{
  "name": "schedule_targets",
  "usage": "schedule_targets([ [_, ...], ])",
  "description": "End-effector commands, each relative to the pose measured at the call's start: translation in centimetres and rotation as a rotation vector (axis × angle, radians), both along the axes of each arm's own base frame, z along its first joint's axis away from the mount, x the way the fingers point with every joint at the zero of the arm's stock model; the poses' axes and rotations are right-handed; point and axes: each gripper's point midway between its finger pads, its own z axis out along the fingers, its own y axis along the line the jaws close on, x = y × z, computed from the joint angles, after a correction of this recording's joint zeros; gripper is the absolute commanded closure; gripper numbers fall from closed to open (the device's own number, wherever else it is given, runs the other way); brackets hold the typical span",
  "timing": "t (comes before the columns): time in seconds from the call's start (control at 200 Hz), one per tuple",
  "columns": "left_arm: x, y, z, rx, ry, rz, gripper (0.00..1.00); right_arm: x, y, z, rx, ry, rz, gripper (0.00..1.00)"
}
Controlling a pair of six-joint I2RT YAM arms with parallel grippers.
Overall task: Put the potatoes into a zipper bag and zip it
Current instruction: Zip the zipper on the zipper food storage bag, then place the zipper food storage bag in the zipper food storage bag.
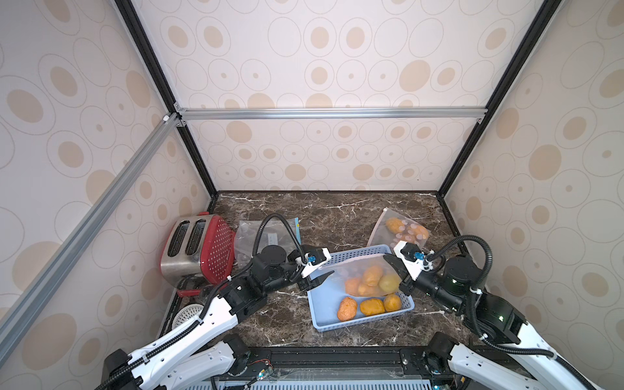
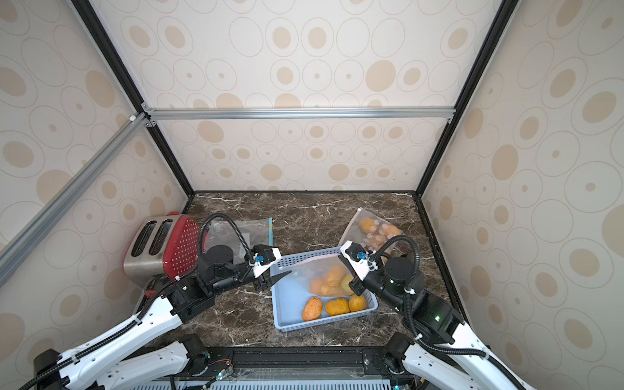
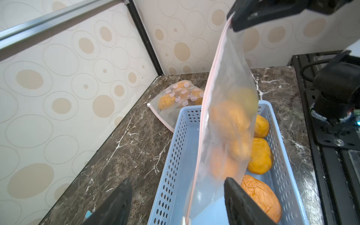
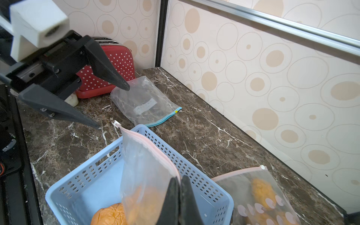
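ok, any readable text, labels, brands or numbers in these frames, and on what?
None readable.
White label on the clear blue-zip bag: printed lines, too blurred to read.
Red toaster: no brand visible, only white dots.
Blue basket, pink-zip bag, dotted bag: no print visible.
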Motion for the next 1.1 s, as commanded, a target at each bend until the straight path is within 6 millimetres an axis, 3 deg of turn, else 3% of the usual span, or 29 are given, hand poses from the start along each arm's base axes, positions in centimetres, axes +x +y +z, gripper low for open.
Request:
schedule_targets([
  [0.0,1.1,1.1,2.6,-0.05,-0.1,0.089,0.25,0.8,1.4,2.7,0.114,-0.018,0.013,1.0],
  [0.28,2.7,3.5,4.4,-0.083,-0.178,0.251,0.25,5.4,2.3,5.5,0.149,-0.047,-0.098,1.0],
  [0.455,2.6,3.4,4.4,-0.082,-0.173,0.241,0.24,10.8,0.2,7.6,0.229,-0.024,-0.229,1.0],
  [0.56,2.4,3.3,4.5,-0.084,-0.173,0.231,0.24,14.4,-2.5,9.3,0.238,-0.044,-0.343,1.0],
  [0.64,2.3,3.3,4.5,-0.084,-0.177,0.228,0.24,16.7,-5.9,10.9,0.2,-0.086,-0.474,1.0],
  [0.785,2.3,3.3,4.4,-0.086,-0.173,0.225,0.23,18.2,-11.8,12.3,0.076,-0.164,-0.712,1.0],
  [0.8,2.3,3.3,4.4,-0.087,-0.172,0.225,0.23,18.3,-13.3,12.3,0.054,-0.171,-0.762,1.0],
  [0.87,2.2,3.0,4.2,-0.085,-0.166,0.212,0.23,18.0,-15.8,11.7,-0.044,-0.195,-0.877,1.0],
  [0.965,2.2,2.9,4.0,-0.079,-0.157,0.205,0.23,17.7,-17.0,9.5,-0.13,-0.197,-0.927,1.0],
  [1.025,2.2,2.8,3.8,-0.075,-0.153,0.2,0.23,18.0,-16.4,6.8,-0.152,-0.149,-0.896,1.0],
  [1.095,2.2,2.7,3.7,-0.071,-0.151,0.198,0.23,18.7,-14.7,1.9,-0.176,-0.037,-0.799,1.0],
])
